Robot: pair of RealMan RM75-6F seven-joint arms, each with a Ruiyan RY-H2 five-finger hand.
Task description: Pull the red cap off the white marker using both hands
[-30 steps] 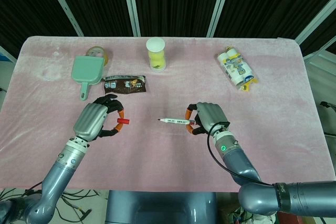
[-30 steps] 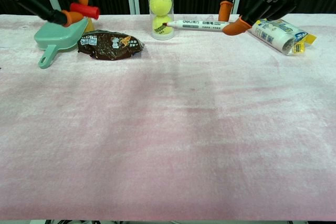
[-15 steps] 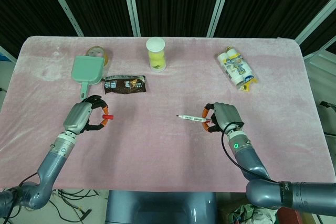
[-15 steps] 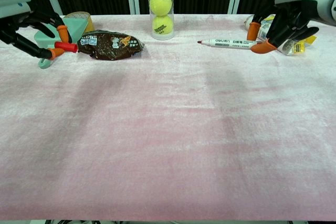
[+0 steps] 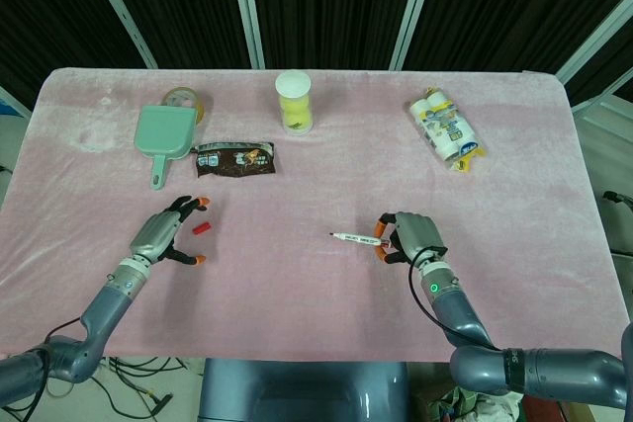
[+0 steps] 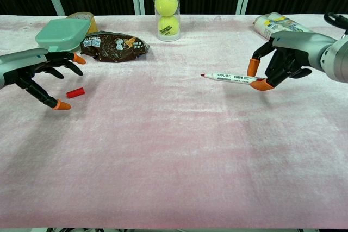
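Note:
The red cap (image 5: 204, 229) (image 6: 75, 92) lies loose on the pink cloth, between the spread fingers of my left hand (image 5: 161, 236) (image 6: 33, 70), which is open and low over the table. The uncapped white marker (image 5: 358, 238) (image 6: 231, 77), its red tip pointing left, is pinched at its rear end by my right hand (image 5: 412, 236) (image 6: 291, 56), close above the cloth.
At the back stand a clear tube of tennis balls (image 5: 294, 101) (image 6: 166, 9), a brown snack packet (image 5: 234, 159) (image 6: 113, 46), a green dustpan (image 5: 164, 135) (image 6: 61, 31), a tape roll (image 5: 183, 100) and a wrapped packet (image 5: 446, 129) (image 6: 278, 23).
Both hands have come down and apart toward the table. My left hand has let go of the red cap, which now lies on the cloth. The right hand still holds the marker.

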